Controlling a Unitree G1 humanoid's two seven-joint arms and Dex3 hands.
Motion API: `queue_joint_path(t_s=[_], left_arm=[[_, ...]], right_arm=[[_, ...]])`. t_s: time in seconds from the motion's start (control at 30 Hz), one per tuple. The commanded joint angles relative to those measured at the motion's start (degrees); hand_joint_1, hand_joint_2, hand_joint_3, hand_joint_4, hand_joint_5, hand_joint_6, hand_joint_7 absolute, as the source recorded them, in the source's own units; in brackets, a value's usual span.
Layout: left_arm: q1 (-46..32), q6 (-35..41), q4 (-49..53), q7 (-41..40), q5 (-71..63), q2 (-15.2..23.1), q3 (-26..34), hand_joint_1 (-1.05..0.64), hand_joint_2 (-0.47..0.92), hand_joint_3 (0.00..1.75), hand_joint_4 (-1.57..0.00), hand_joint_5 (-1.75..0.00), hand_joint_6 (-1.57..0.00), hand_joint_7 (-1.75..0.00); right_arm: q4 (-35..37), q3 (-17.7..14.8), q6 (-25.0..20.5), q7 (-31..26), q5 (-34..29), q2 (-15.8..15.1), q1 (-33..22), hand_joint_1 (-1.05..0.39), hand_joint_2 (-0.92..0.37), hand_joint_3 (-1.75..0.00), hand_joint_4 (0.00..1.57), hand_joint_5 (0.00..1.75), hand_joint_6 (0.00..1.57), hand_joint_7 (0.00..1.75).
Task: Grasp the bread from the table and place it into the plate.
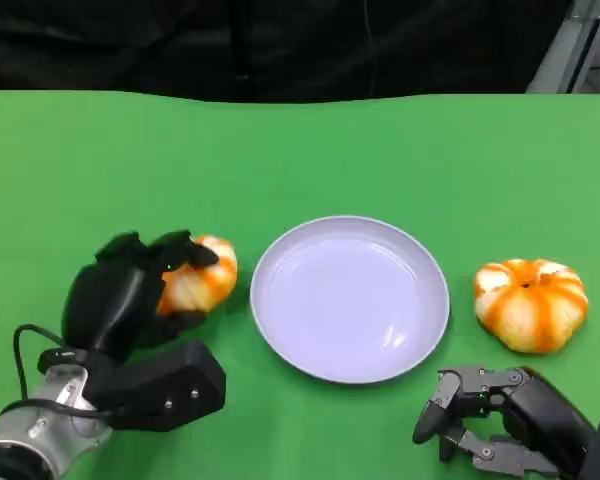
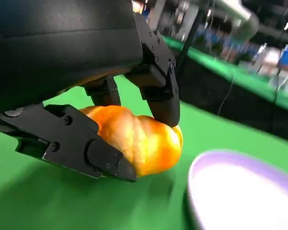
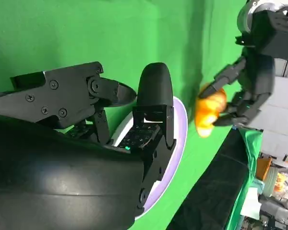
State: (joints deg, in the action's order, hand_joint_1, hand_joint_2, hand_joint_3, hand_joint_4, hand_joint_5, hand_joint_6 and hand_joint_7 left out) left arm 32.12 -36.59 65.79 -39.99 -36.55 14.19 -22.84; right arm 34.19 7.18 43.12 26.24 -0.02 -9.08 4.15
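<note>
Left hand [image 1: 130, 295]: fingers wrapped around bread [image 1: 202, 275], just left of plate [image 1: 420, 340].
Right hand [image 1: 500, 420]: holds nothing, fingers closed together, near plate.
Done: bread grasped.
Left: placing it in plate.

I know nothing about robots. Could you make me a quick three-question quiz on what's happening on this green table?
1. True or false: the plate already has bread in it.
2. Which hand grips a bread: A) the left hand, B) the right hand, C) neither?
3. Fill in: the second bread lies on the table, on the plate's ____ side in the head view.

Key: 1 false, the plate holds nothing. 2 A, its fingers close around the held bread. 3 right, near the right hand, untouched.
</note>
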Motion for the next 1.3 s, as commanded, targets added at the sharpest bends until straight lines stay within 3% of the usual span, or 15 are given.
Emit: queue_joint_path(t_s=[0.03, 0.37, 0.67, 0.87, 1.3], left_arm=[[-1.1, -1.0, -3.8, -2.7, -0.5, 2.3, 0.5, -0.15, 0.91, 0.02, -0.50, -1.46, -0.62, -1.05], [-3.7, -2.6, -13.4, -5.3, -1.8, 3.8, 1.1, -0.12, 0.91, 0.01, -0.53, -1.45, -0.64, -1.00], [-4.4, -2.3, -15.1, -4.8, -2.1, 3.8, 1.6, -0.13, 0.91, 0.00, -0.51, -1.47, -0.62, -1.03], [-4.2, -4.3, -20.4, -0.8, -1.3, 0.7, 0.7, -0.09, 0.91, 0.01, -0.55, -1.45, -0.66, -1.00], [-1.1, -4.4, -17.8, 3.6, -1.8, -3.6, -0.3, -0.12, 0.90, 0.00, -0.56, -1.43, -0.71, -0.90]], right_arm=[[-0.7, -0.3, -0.2, -0.2, 0.3, -0.6, -0.4, -0.01, -0.92, -0.47, 0.72, 1.52, 0.82, 1.05], [-0.3, -0.3, -0.8, 0.3, 0.9, -0.4, -0.1, 0.00, -0.92, -0.48, 0.72, 1.52, 0.82, 1.05], [-0.3, -0.4, -1.0, 0.4, 0.9, -0.4, -0.1, 0.00, -0.92, -0.48, 0.72, 1.52, 0.82, 1.05], [-0.6, -0.1, -1.1, -0.3, -0.1, -0.5, -0.1, -0.01, -0.92, -0.47, 0.72, 1.52, 0.82, 1.04], [-0.5, 0.0, 0.3, -1.6, -1.1, -0.2, -0.1, -0.02, -0.92, -0.47, 0.73, 1.50, 0.83, 1.06]])
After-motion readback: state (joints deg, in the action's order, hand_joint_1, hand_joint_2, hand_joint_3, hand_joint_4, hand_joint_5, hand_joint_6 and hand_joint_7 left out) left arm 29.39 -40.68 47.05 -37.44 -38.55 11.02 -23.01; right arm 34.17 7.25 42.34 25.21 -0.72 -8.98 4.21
